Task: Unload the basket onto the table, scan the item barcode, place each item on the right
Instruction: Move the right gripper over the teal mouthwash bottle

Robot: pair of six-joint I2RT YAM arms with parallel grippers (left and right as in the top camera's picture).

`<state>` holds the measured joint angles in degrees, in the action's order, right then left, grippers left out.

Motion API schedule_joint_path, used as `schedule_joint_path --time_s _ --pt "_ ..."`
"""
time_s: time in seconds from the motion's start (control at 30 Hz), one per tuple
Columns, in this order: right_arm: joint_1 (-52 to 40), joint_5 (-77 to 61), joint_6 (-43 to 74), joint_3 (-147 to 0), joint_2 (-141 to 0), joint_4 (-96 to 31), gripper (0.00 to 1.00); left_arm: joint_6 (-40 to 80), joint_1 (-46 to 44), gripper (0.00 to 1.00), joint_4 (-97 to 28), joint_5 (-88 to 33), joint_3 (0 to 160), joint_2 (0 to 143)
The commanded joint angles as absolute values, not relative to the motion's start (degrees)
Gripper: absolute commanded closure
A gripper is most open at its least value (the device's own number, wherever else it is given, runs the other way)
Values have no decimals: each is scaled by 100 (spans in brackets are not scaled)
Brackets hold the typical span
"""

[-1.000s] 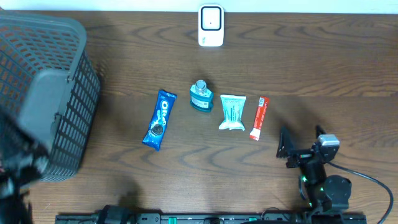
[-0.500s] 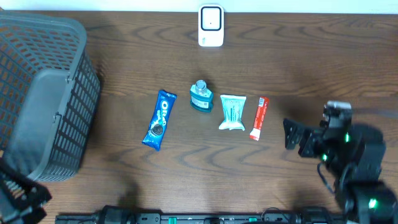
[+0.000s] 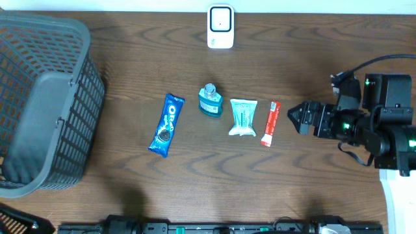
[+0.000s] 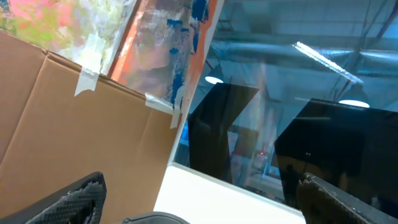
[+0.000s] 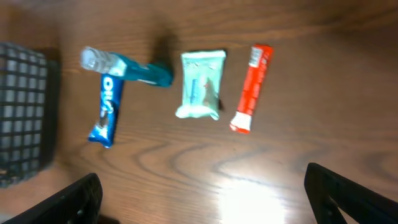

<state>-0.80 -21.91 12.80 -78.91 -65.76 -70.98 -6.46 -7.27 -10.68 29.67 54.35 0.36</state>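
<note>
A dark wood-grain table (image 3: pixel 195 188) is seen to fill the overhead view, with a pale strip of wall (image 3: pixel 325 5) beyond its far edge. Its left end is taken up by a grey slatted basket (image 3: pixel 39 97). From the left wrist camera no table is shown, only the room: a brown cardboard sheet (image 4: pixel 74 143) patched with tape (image 4: pixel 87 78), a paint-smeared panel (image 4: pixel 155 43) above it, dark glossy panels (image 4: pixel 348 143) and ceiling strip lights (image 4: pixel 323 59). The left gripper (image 4: pixel 199 190) is found with its jaws spread wide and nothing between them. The right arm (image 3: pixel 383 123) is laid across the table's right side, and the right gripper (image 3: pixel 296 118) is likewise spread wide and empty, pointed at the row of items and just beside its right end. A white scanner (image 3: pixel 220 27) is stood at the middle of the far edge. Near the table's centre, four items are set in a row, apart from one another: a blue Oreo pack (image 3: pixel 166 125), a blue bottle, a mint pouch (image 3: pixel 243 117) and a red stick packet (image 3: pixel 270 123).
</note>
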Motion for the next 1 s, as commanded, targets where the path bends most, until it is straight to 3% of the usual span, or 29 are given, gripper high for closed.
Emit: schedule_joint_path --time_s 0.0,0.23,0.57,0.97 --pt "-67 -2746 843 -8016 -6685 -6869 1 -777 -703 2 -1028 2738 5341 19" --pt "-1243 -2338 495 -8187 -7387 -6445 1 -414 -705 2 -725 2458 5118 54" --pt "-2840 -1354 -1044 -9120 -9262 -6095 1 -134 -703 2 -456 2458 5006 784" --pt "-3210 -1203 -1634 -9131 -9815 -5579 1 -379 -703 2 -760 2462 4733 261"
